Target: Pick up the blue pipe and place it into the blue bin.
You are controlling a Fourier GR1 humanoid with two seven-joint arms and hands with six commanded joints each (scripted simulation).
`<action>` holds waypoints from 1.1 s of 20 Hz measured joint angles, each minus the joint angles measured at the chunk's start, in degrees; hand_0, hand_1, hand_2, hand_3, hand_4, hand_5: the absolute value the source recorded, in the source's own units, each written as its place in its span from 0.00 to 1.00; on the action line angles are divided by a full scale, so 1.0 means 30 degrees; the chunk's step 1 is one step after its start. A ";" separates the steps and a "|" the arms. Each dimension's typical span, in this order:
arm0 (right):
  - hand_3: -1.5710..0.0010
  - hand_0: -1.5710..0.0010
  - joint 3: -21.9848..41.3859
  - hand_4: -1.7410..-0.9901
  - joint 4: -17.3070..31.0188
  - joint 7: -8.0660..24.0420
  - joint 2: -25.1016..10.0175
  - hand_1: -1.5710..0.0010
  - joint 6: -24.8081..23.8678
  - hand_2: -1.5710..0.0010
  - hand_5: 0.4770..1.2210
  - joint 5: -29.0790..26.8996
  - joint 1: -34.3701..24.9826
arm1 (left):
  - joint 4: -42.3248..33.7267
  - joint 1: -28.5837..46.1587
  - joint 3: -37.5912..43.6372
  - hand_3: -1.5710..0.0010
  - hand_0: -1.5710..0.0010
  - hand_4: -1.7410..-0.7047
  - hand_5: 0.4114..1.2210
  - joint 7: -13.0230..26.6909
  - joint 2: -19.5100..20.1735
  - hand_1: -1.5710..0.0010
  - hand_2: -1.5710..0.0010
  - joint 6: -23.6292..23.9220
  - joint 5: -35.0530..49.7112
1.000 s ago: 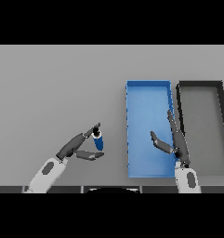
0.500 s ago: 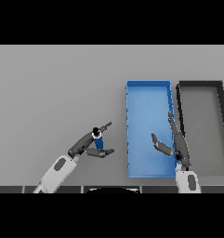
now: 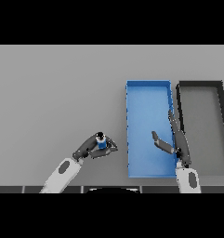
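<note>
On the grey table [image 3: 53,93], down near the 7 o'clock side of the view, the left robot hand [image 3: 92,148] has its fingers and thumb curled around the blue pipe [image 3: 102,142]. The pipe looks small, blue with a dark top, and it seems to stand up inside the hand. I cannot tell if it is off the table or just touching it.

The blue bin [image 3: 148,88] sits at about 3 o'clock from that hand, near but not touching. It is a long blue box, and I can see nothing lying in it. Just beside it, farther toward 3 o'clock, is a dark bin [image 3: 200,85].

The right robot hand [image 3: 173,139] is over the near right part of the blue bin. Its fingers are straight and spread, and it holds nothing.

So the first part of the job looks about done: the pipe is held. The rest is not done yet. The pipe must go sideways toward 3 o'clock, over the blue wall, and then be let go inside. The right hand is over the bin, so the left hand should aim for the free part, closer to 12 o'clock.
</note>
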 measured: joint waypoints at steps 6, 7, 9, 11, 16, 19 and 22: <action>1.00 1.00 -0.0042 0.68 0.0110 -0.0146 0.0185 1.00 0.0060 1.00 0.21 -0.0241 0.0049 | -0.1228 -0.0183 0.0426 0.03 0.04 0.26 0.97 -0.0995 -0.0541 0.04 0.03 0.0514 -0.0537; 1.00 1.00 -0.0113 0.69 0.0139 0.0005 0.0087 1.00 0.0092 1.00 0.21 -0.0276 0.0019 | -0.1460 -0.0237 0.0475 0.03 0.03 0.26 0.98 -0.1112 -0.0636 0.03 0.02 0.0468 -0.0576; 1.00 1.00 0.0073 0.70 0.0092 -0.0036 0.0144 1.00 -0.0140 1.00 0.22 0.0189 0.0085 | -0.2094 -0.0522 0.0719 0.02 0.02 0.26 0.99 -0.0786 -0.0690 0.02 0.02 0.0267 -0.0417; 1.00 1.00 0.0176 0.73 -0.0086 -0.0131 0.0065 1.00 -0.0113 1.00 0.22 0.0375 0.0264 | -0.2960 -0.0874 0.0607 0.01 0.01 0.27 0.99 -0.0021 -0.1096 0.01 0.01 0.0021 -0.0292; 1.00 1.00 -0.0028 0.78 0.0200 0.0190 -0.0156 1.00 -0.0328 1.00 0.22 0.0601 -0.0154 | -0.4522 -0.1494 0.0509 0.00 0.00 0.26 1.00 0.1219 -0.1334 0.00 0.00 -0.0764 -0.0369; 1.00 1.00 0.0053 0.79 0.0131 -0.0065 -0.0012 1.00 -0.0366 1.00 0.22 0.0583 -0.0317 | -0.4890 -0.1189 0.0414 0.00 0.00 0.26 1.00 0.1733 -0.1481 0.00 0.00 -0.0930 -0.0748; 1.00 1.00 0.0346 0.80 -0.1258 -0.0372 0.0238 1.00 -0.1186 1.00 0.22 0.1474 0.1104 | -0.4481 -0.1233 0.0676 0.00 0.00 0.27 1.00 0.1727 -0.1645 0.00 0.00 -0.1222 -0.1066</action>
